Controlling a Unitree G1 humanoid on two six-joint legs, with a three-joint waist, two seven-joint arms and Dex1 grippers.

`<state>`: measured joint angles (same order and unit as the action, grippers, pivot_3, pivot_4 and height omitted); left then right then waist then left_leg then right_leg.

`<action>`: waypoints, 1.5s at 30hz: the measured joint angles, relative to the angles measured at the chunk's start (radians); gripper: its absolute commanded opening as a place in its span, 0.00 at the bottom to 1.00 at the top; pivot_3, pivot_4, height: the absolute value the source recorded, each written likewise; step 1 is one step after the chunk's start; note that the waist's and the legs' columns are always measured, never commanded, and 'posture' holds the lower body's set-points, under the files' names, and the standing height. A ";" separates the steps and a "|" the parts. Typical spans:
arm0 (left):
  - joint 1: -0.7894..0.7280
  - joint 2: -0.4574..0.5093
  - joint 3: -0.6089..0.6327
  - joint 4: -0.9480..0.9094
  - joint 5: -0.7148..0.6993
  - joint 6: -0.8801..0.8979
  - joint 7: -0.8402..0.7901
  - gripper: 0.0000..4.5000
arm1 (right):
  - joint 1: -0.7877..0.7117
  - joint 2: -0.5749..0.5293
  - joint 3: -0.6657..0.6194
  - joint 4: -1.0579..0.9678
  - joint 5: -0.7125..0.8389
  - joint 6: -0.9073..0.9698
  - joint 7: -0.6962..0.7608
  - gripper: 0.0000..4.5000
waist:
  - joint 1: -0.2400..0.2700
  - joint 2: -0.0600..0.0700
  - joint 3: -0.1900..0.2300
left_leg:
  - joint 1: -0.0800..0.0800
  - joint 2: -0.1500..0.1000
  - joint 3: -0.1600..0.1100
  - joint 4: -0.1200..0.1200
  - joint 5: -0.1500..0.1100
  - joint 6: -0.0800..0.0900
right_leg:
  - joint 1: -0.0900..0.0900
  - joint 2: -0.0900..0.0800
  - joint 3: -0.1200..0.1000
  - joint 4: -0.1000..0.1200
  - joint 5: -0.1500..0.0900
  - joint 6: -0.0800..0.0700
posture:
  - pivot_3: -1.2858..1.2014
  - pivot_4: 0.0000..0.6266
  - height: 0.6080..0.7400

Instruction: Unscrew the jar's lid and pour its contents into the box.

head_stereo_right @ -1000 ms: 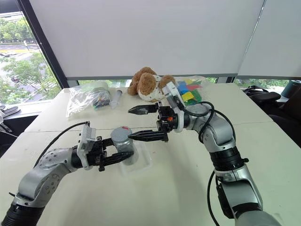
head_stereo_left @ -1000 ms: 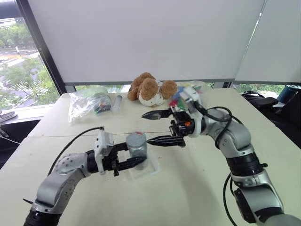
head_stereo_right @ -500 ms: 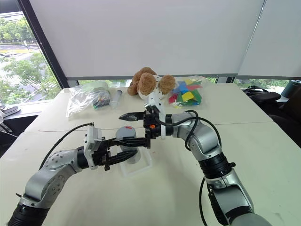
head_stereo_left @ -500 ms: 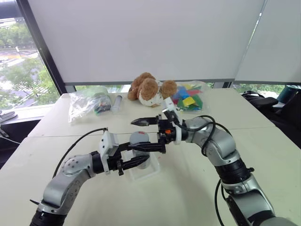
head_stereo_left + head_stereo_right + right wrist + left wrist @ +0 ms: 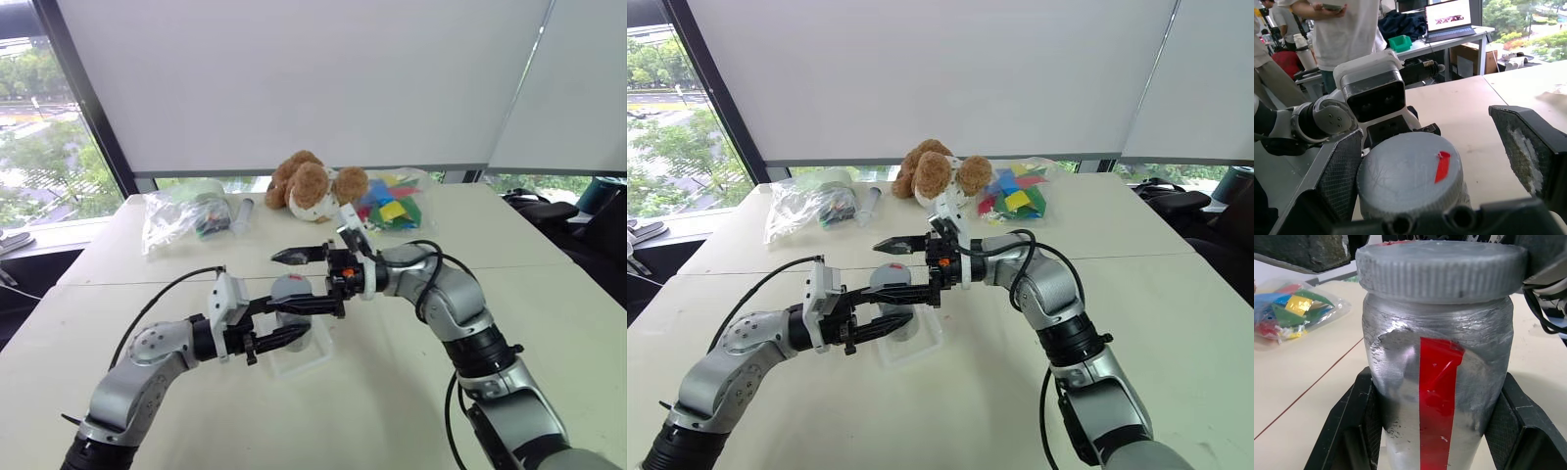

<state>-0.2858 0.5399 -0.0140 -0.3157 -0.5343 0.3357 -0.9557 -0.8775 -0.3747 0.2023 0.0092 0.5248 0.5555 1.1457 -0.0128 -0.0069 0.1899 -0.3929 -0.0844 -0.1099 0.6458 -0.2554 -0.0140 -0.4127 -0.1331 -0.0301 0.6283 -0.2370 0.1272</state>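
The silver-grey jar (image 5: 291, 311) with a vertical red stripe (image 5: 1437, 391) stands upright in my left gripper (image 5: 297, 321), which is shut on its body just above the box (image 5: 315, 360), a shallow clear tray on the table. The ribbed lid (image 5: 1442, 269) sits on the jar, with a small red mark on top (image 5: 1442, 166). My right gripper (image 5: 277, 282) is open and level, straddling the lid. One of its pads (image 5: 1339, 171) lies close beside the lid's rim; the other (image 5: 1528, 147) stands well apart. The contents are hidden inside the jar.
At the table's far side lie a brown plush dog (image 5: 313, 184), a clear bag of coloured pieces (image 5: 392, 208), another clear bag (image 5: 181, 217) and a slim grey tube (image 5: 243, 213). The right wrist view shows people (image 5: 1337, 29) standing by a desk with a laptop (image 5: 1447, 19).
My right gripper has slid left, staying open, from beside the jar to where its fingers now straddle the lid. The left gripper has kept the jar still.
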 measured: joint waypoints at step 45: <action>-0.002 0.005 -0.001 0.000 0.001 -0.017 -0.015 0.46 | -0.023 0.017 0.020 -0.005 0.006 0.060 -0.008 1.00 | -0.001 0.000 0.000 | 0.000 0.000 0.000 0.000 0.000 0.000 | 0.000 0.000 0.000 0.000 0.000 0.000 | 0.52 0.24 1.00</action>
<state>-0.2874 0.5452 -0.0148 -0.3153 -0.5338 0.3186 -0.9710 -0.9007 -0.3576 0.2224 0.0041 0.5303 0.6160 1.1377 -0.0134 -0.0069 0.1899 -0.3931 -0.0846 -0.1101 0.6454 -0.2554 -0.0141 -0.4131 -0.1331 -0.0300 0.6284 -0.2370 0.1271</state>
